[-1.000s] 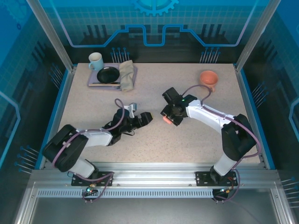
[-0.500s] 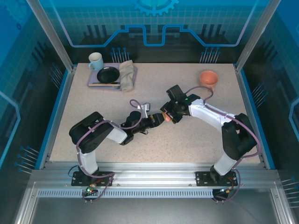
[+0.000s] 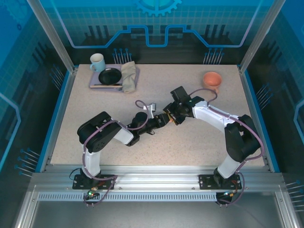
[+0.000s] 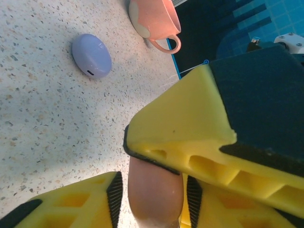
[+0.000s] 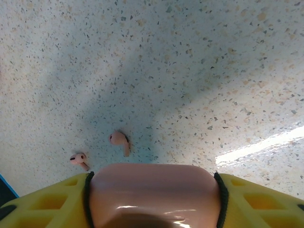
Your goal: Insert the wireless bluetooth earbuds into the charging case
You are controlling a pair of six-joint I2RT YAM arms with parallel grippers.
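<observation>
Left wrist view takes in a lilac pebble-shaped charging case that looks shut, lying alone on the speckled worktop. In the right wrist view the left salmon-pink stemmed earbud and the right salmon-pink stemmed earbud lie loose on the worktop, near each other, in no case. By my reckoning no earbud is loaded yet, and whether the held case is open I cannot tell.

From above, the left arm stretches low toward mid-worktop. Its left gripper has its pads either side of the salmon-pink charging case, still closing, not yet pinching it as far as I can see. The right arm bends in from the right, and the right gripper clamps the same case, off the worktop.
</observation>
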